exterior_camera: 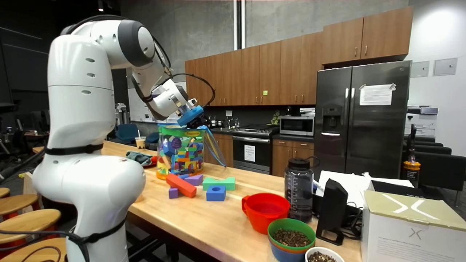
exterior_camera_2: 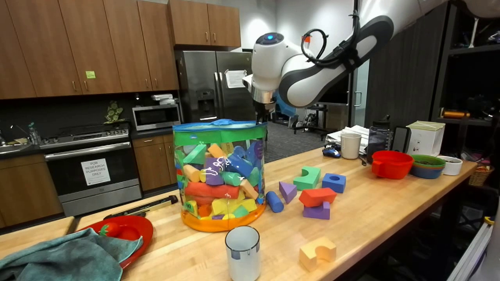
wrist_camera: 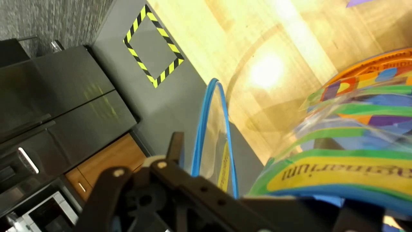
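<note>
On the pale wooden counter (exterior_camera_2: 371,218), toward the left, stands a clear cylindrical plastic bag (exterior_camera_2: 203,137) of multicoloured toy blocks (exterior_camera_2: 213,191), which the black metal gripper (wrist_camera: 267,170), apparently wide at its blue rim (exterior_camera_2: 187,127), could snag and topple by drifting sideways.

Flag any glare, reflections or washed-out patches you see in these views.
Wrist view: a burnt-out glare spot on the wooden tabletop, and faint yellow streaks, apparently reflections, on the dark refrigerator; in an exterior view, small white highlights across the front of the clear block bag; in both exterior views, a bright glow washing out part of the pale wall.
</note>
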`<state>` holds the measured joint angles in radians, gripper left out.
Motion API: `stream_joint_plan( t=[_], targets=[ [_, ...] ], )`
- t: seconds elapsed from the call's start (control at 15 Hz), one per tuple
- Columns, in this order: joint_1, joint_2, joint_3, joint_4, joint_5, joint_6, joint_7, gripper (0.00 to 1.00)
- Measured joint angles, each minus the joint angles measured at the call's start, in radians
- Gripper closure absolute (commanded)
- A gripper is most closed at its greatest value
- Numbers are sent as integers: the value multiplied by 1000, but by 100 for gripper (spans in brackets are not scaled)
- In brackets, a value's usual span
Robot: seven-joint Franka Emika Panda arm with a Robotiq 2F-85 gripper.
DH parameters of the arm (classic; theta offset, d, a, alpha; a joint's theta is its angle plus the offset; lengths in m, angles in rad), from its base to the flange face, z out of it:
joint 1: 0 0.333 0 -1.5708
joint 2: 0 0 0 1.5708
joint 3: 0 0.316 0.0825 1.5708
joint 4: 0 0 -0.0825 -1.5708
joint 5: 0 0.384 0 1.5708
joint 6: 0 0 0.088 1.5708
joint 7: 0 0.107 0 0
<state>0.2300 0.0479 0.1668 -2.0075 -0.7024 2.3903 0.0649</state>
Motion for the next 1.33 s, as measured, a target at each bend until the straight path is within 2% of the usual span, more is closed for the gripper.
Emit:
stream_joint_plan(
  t=[0.4,0.87,1.33],
  targets=[
    [-1,-75,3,-91,2,-52,31,0],
    [0,-73,38,-84,-23,115,184,0],
    [-1,-38,48,4,-21,151,127,0]
  ],
)
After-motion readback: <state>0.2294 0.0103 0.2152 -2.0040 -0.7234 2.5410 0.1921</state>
